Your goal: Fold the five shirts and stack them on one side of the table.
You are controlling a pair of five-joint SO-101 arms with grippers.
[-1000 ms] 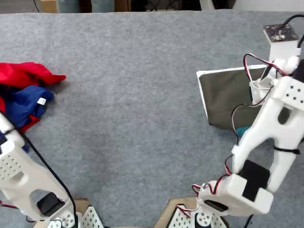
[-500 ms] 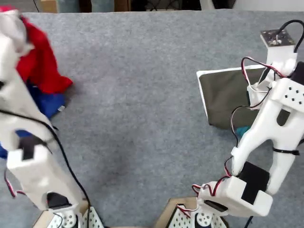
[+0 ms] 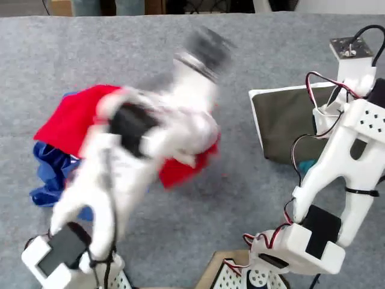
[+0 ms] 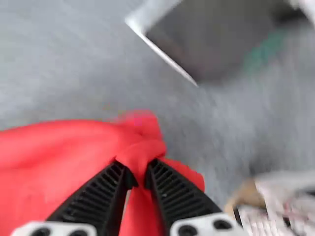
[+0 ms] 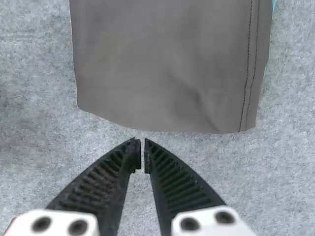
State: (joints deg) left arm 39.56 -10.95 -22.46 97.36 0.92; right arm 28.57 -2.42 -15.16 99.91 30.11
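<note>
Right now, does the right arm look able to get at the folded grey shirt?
Probably yes. The right pincer sits just short of the folded grey shirt, jaws shut and empty, with bare table between. Nothing lies in the way; it would need to open first.

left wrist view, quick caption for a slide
Left tool shut on a fold of the red shirt, with the folded grey shirt on the table beyond.

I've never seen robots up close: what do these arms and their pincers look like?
The left arm and right arm are white shells with black motor blocks. Red, white and black wires run along the right one. The left gripper and right gripper have black, ridged, tapering fingers.
</note>
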